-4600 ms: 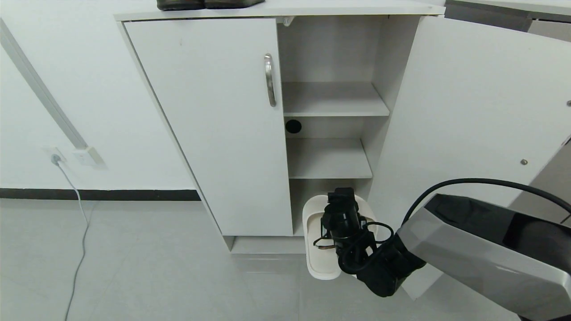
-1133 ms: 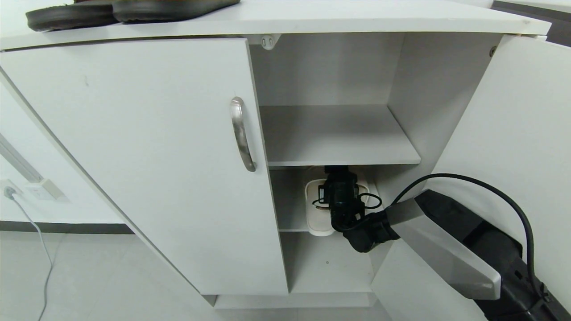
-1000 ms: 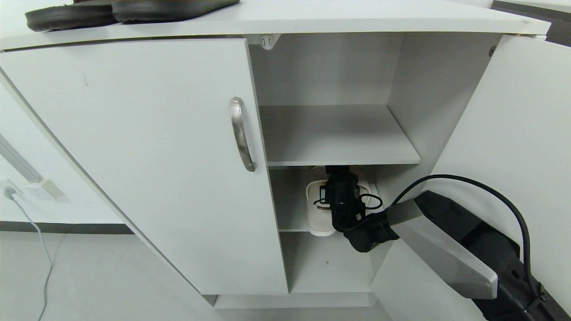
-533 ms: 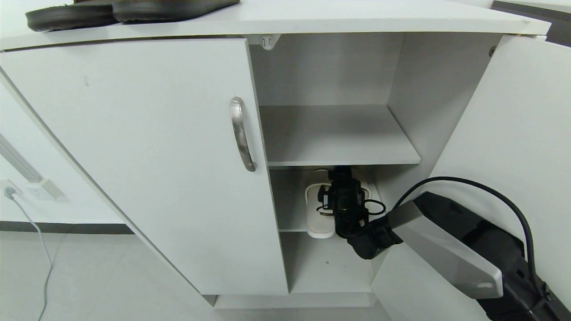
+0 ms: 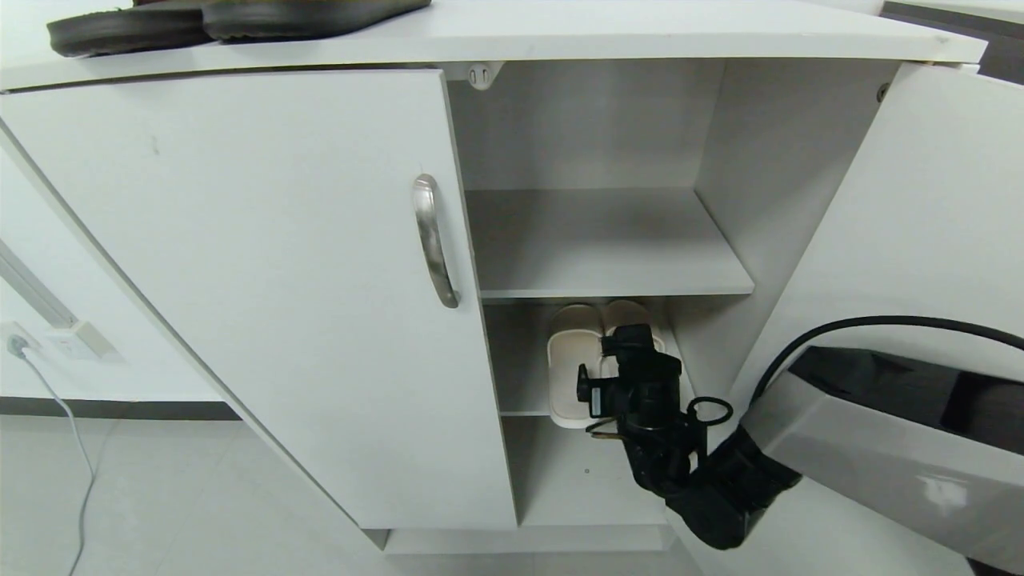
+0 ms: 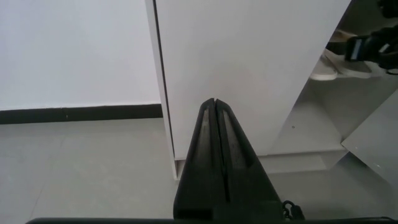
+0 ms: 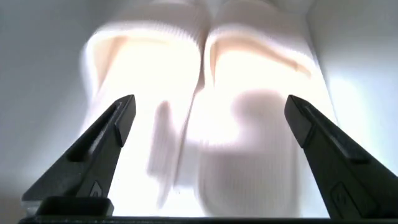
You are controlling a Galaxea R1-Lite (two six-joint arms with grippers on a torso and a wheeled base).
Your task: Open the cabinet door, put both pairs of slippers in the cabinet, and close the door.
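Observation:
A pair of cream slippers (image 5: 574, 364) lies side by side on the cabinet's lower shelf (image 5: 524, 400), heels at its front edge. My right gripper (image 5: 626, 342) hangs just in front of the pair and is open and empty. In the right wrist view its fingers (image 7: 115, 121) stand wide apart before the cream slippers (image 7: 249, 93). A dark pair of slippers (image 5: 224, 18) rests on the cabinet top (image 5: 640, 32). The right door (image 5: 920, 200) is swung open. My left gripper (image 6: 214, 106) is shut and empty, low in front of the closed left door (image 6: 249, 62).
The left door (image 5: 240, 264) with its metal handle (image 5: 433, 240) stays closed. The upper shelf (image 5: 600, 240) and the bottom compartment (image 5: 584, 480) are bare. A wall socket and cable (image 5: 24, 352) sit at the far left above the grey floor.
My right gripper let go of the cream slippers on the lower shelf and drew back out. Since the oldest frame the head camera has shifted closer.

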